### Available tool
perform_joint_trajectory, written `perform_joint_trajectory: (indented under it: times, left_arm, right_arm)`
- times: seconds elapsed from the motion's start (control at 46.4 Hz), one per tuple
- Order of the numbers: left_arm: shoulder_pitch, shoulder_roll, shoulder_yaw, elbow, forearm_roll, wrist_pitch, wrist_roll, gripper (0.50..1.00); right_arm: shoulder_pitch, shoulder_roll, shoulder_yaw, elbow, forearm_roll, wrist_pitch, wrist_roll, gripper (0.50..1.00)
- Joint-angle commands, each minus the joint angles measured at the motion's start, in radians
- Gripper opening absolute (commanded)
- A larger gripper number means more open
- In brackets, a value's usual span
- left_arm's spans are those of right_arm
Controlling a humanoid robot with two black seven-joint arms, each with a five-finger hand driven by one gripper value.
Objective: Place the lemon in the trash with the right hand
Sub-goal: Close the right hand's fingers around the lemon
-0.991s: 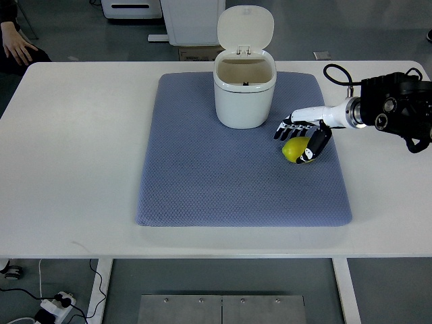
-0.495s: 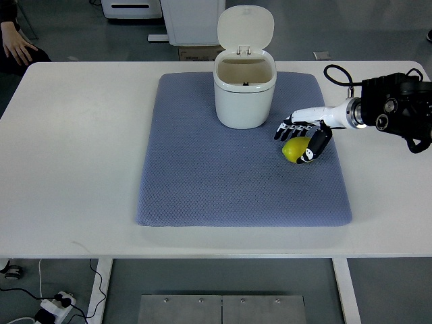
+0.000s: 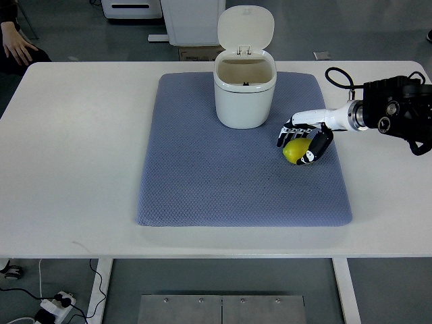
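The small yellow lemon (image 3: pixel 294 150) lies on the blue-grey quilted mat (image 3: pixel 202 175), toward the mat's right edge and just in front and to the right of the white plastic trash bin (image 3: pixel 244 94), whose hinged lid (image 3: pixel 246 28) stands open at the back. Over the last second the lemon has barely moved, if at all; what has changed is the robot's black-and-white right hand (image 3: pixel 305 137), which has edged slightly to the right and tucked closer, so that its thumb side now curls down against the lemon's right end while the fingers (image 3: pixel 289 128) reach over the fruit's far side. The hand is cupped around the lemon and touching it, but the grip looks only partly closed and the fruit still seems to rest on the mat. By this reading the grasp is being tightened and the lift toward the open bin has not begun. The left arm is not visible. At the far left corner beyond the white worktop (image 3: pixel 67 155), a person's hand (image 3: pixel 17 46) rests.
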State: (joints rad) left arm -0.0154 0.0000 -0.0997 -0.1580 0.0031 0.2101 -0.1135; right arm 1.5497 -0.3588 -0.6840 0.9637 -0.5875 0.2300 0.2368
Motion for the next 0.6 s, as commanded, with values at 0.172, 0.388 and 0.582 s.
perform_joint_trajectory:
  times: [0.172,0.388,0.582]
  left_arm:
    - [0.0,0.0,0.0,0.0,0.0,0.0,0.0,1.0]
    - [0.0,0.0,0.0,0.0,0.0,0.002,0.0,1.0]
    - [0.0,0.0,0.0,0.0,0.0,0.0,0.0,1.0]
  right_arm:
    - [-0.014,0.0,0.0,-0.006,0.0,-0.011,0.01,0.644]
    - [-0.022,0.003,0.0,-0.006,0.0,-0.015,0.024,0.583]
    - [-0.02,0.001,-0.002,-0.01,-0.003,-0.017,0.033,0.51]
